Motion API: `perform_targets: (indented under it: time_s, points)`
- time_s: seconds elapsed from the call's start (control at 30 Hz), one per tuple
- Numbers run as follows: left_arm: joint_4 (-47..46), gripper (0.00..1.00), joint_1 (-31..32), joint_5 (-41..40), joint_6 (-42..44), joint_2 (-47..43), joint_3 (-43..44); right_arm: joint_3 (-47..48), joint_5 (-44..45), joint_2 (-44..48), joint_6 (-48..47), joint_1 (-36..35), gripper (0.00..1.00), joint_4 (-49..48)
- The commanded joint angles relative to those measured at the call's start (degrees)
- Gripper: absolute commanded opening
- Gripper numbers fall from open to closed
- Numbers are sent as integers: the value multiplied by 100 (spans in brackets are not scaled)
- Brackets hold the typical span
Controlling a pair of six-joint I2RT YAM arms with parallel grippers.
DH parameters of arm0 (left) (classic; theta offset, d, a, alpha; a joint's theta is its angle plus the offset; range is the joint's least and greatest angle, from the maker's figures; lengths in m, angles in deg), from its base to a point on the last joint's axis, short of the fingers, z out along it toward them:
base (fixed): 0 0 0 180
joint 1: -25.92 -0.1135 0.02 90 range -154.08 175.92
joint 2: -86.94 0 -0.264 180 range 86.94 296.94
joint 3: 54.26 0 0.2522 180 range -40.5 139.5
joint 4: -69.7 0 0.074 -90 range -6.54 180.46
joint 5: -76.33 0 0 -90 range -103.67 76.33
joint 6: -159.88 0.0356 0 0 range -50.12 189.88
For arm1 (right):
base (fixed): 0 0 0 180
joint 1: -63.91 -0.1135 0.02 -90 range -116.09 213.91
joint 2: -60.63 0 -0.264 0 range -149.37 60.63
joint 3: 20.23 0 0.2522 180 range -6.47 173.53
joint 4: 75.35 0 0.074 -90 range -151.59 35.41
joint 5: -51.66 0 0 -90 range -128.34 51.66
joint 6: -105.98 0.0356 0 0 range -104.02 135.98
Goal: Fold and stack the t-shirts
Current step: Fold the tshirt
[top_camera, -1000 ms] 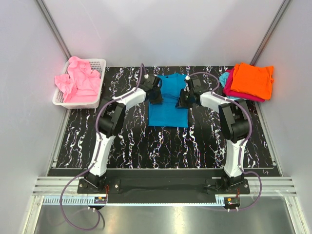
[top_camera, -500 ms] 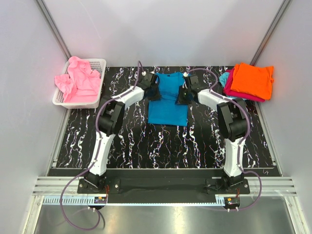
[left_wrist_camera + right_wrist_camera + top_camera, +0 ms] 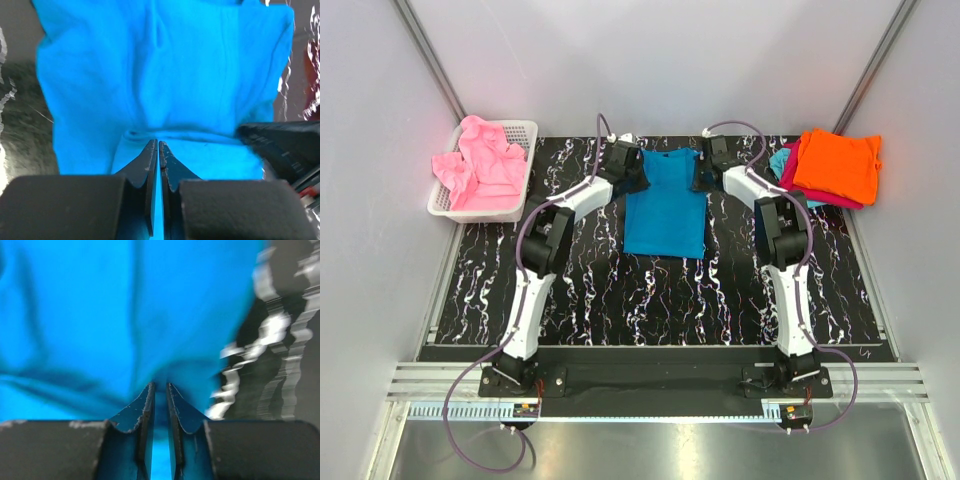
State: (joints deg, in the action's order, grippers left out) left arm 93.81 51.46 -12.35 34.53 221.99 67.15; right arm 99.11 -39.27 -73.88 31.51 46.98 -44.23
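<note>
Grips the teal t-shirt (image 3: pixel 665 205) by 2 far corners in the nearly closed left gripper (image 3: pixel 158 143) and right gripper (image 3: pixel 160 385), risking a skewed fold from 1 thin pinch slipping.

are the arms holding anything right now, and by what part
The teal shirt: the left end effector pinches cloth at its left side near the far end, the right end effector at its right side near the far end.

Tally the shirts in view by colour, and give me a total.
teal-blue shirt: 1
pink shirt heap: at least 1; the heap cannot be separated
orange shirt: 1
magenta shirt: 1
light cyan shirt: 1
Total: at least 5
</note>
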Motion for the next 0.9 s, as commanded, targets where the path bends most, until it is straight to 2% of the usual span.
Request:
perform_targets:
  time_s: [0.0, 0.13, 0.23, 0.3, 0.33, 0.37, 0.43, 0.53, 0.7, 0.73, 0.87]
  points:
    - [-841, 9, -32, -815, 248, -645, -516, 428, 776, -4, -269, 128, 21, -14]
    - [-1235, 9, -23, -1432, 248, -1347, -1438, 490, 1489, 110, -358, 207, 21, -93]
    - [-1272, 9, -23, -1688, 213, -1954, -2160, 411, 1911, 320, -366, 277, 26, -137]
    - [-1167, 11, -14, -1697, 143, -2383, -2582, 245, 2008, 635, -349, 295, 37, -111]
    - [-897, 12, -14, -1679, 91, -2473, -2679, -9, 2018, 768, -288, 304, 48, -15]
    - [-686, 13, -14, -1644, 29, -2570, -2758, -159, 2044, 1013, -166, 304, 55, 56]
    - [-186, 23, -14, -1311, 2, -2728, -2811, -684, 1817, 1243, -42, 295, 61, 266]
    - [142, 32, 47, -872, -147, -2965, -3109, -1614, 1194, 1700, 292, 304, 58, 408]
    - [108, 33, 65, -12, -664, -3458, -4120, -3129, -37, 2587, 846, 304, 52, 242]
    - [-92, 33, 65, 165, -727, -3537, -4469, -3627, -230, 2719, 942, 295, 52, 15]
    - [-630, 35, 118, 693, -929, -3906, -5175, -4624, -934, 3430, 1101, 295, 50, -514]
